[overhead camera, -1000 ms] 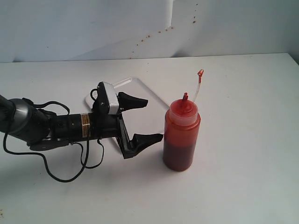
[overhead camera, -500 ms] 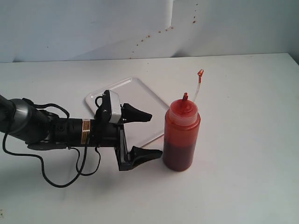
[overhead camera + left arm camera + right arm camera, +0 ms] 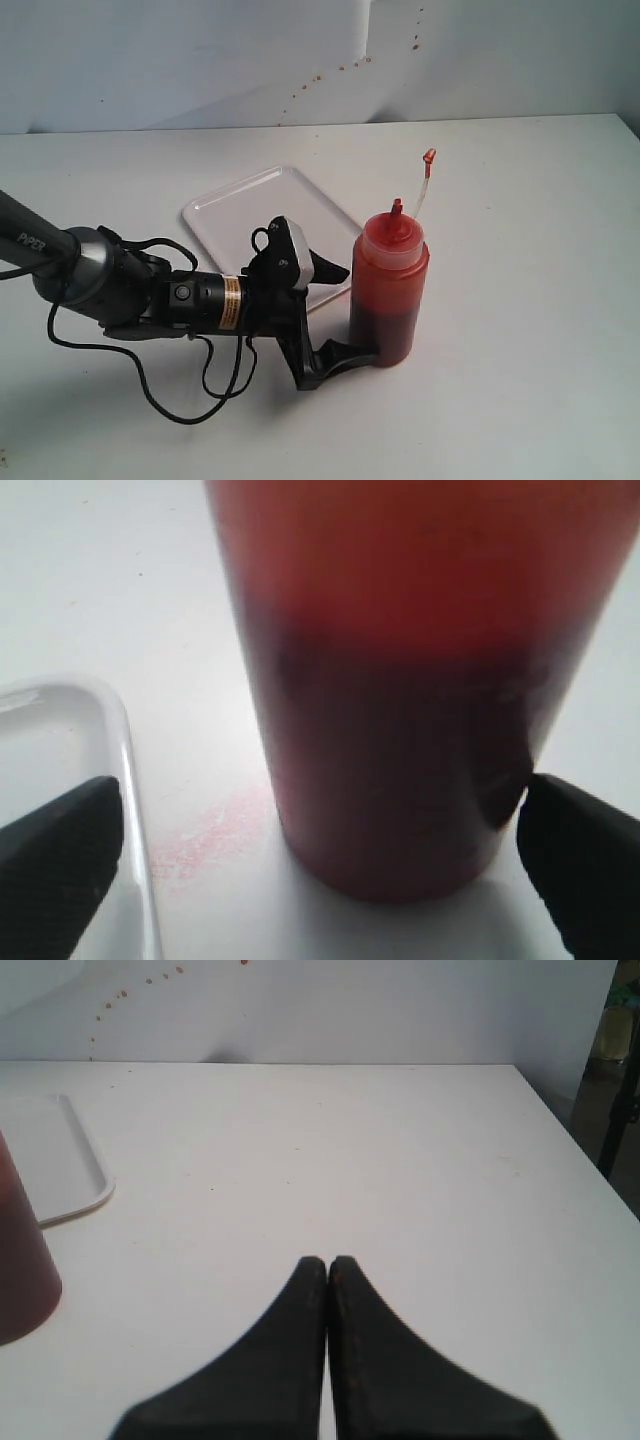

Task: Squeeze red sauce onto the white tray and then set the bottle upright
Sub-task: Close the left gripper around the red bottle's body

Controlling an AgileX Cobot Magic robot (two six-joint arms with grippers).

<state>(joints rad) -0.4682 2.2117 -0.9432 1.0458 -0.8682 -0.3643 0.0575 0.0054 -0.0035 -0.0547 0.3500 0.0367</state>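
The bottle (image 3: 389, 290) stands upright on the table, dark red sauce (image 3: 381, 335) filling its lower half. Its nozzle (image 3: 397, 207) is uncapped, and the small cap (image 3: 429, 156) sticks up on its strap. The white tray (image 3: 268, 215) lies just left of and behind the bottle, with no sauce visible on it. My left gripper (image 3: 345, 312) is open, one finger on each side of the bottle's lower part. In the left wrist view the bottle (image 3: 410, 680) sits against the right finger, with a wide gap to the left one. My right gripper (image 3: 327, 1265) is shut and empty, away from the bottle (image 3: 20, 1260).
A faint red smear (image 3: 210, 830) marks the table between the tray's corner (image 3: 115, 740) and the bottle's base. Red splatter dots (image 3: 330, 75) speckle the back wall. The left arm's cable (image 3: 180, 400) loops over the table in front. The table's right edge (image 3: 590, 1180) lies beyond my right gripper.
My left gripper has moved right and forward off the tray, and its open fingers now flank the bottle's lower part. The bottle has not moved.
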